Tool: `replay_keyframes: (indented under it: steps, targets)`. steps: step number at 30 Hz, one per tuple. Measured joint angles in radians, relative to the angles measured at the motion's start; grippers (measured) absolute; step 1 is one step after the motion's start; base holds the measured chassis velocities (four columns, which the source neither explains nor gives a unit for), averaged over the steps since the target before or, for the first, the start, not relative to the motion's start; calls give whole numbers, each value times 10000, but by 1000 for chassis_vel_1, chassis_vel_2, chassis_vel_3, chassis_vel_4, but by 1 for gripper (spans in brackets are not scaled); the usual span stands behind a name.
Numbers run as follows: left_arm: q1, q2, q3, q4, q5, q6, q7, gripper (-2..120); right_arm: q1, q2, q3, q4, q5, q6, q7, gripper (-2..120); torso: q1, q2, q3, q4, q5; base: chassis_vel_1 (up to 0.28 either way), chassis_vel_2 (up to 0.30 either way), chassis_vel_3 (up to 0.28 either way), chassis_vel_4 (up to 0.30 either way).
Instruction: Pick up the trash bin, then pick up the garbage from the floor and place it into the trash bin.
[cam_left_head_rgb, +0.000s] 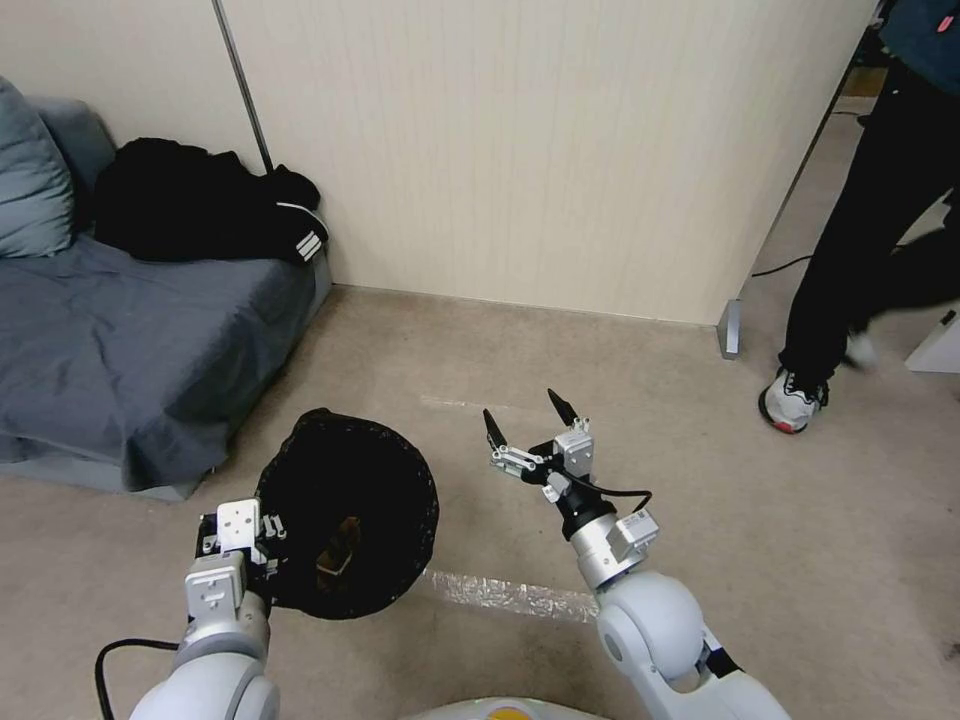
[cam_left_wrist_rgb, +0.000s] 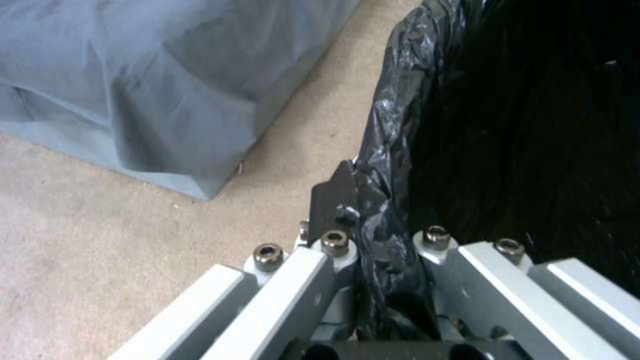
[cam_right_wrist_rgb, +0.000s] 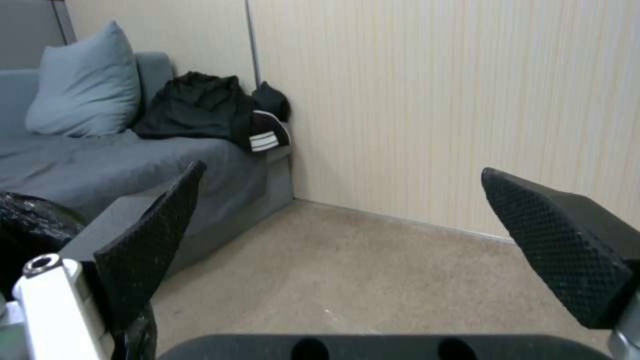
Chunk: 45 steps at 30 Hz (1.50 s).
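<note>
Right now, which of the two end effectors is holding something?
The left end effector: it is clamped on the bag-lined rim of the trash bin. The right end effector is open and holds nothing, raised above the bare floor.

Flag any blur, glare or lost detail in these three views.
Head view: a walking person's legs are smeared; the tape strip on the floor glints. Left wrist view: soft all over; the trash bin interior is solid black beside the left gripper. Right wrist view: the right gripper fingers look soft, the sofa clearer.
</note>
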Motion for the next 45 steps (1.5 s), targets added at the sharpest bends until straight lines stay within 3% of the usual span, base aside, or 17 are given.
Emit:
replay_keyframes:
  steps: [16, 45]
  targets:
    - [81, 6, 42, -65, -6, 7, 0, 1, -6, 85, 288, -13, -113, 52, 64, 100, 1, 0, 0, -1, -1, 4, 3, 3, 4]
    - [184, 42, -70, -118, -53, 35, 25, 1, 190, -33, 395, -91, -62, -9, 101, 100, 1, 0, 0, 0, 0, 111, 112, 111, 110]
